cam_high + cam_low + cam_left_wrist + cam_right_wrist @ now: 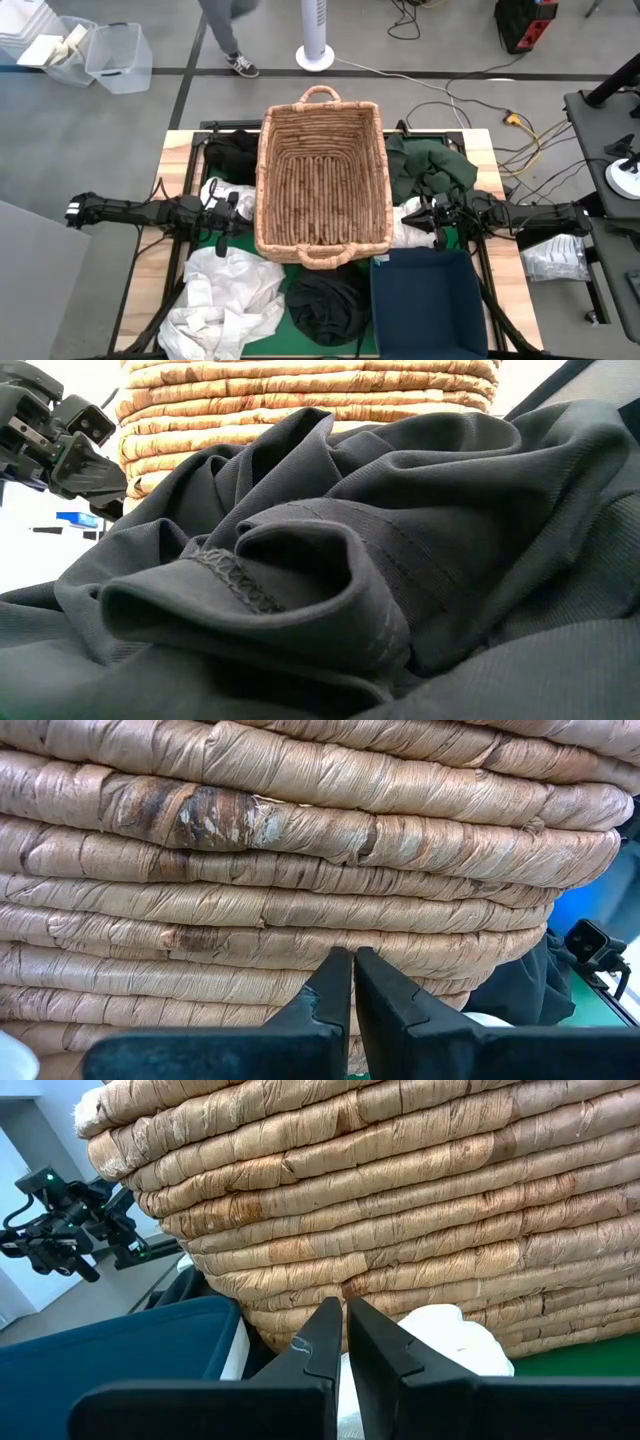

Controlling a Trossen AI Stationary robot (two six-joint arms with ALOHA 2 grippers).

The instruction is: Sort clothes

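Note:
The tan wicker basket (320, 180) stands mid-table with nothing in it. Around it lie the clothes: a black one (232, 152) at the far left, a dark green one (432, 165) at the far right, a big white heap (225, 300) at the near left and a black heap (325, 305) at the near middle, which fills the low view (340, 580). My left gripper (238, 210) (352, 960) is shut and points level at the basket's left wall. My right gripper (415, 215) (343, 1310) is shut, facing the basket's right wall above a white garment (445, 1335).
The dark blue bin (428, 300) (120, 1350) stands at the near right, close beside my right gripper. A small white piece (213, 190) lies by my left gripper. The basket wall (300, 850) is close in front of the left fingers. A person's legs (225, 40) show beyond the table.

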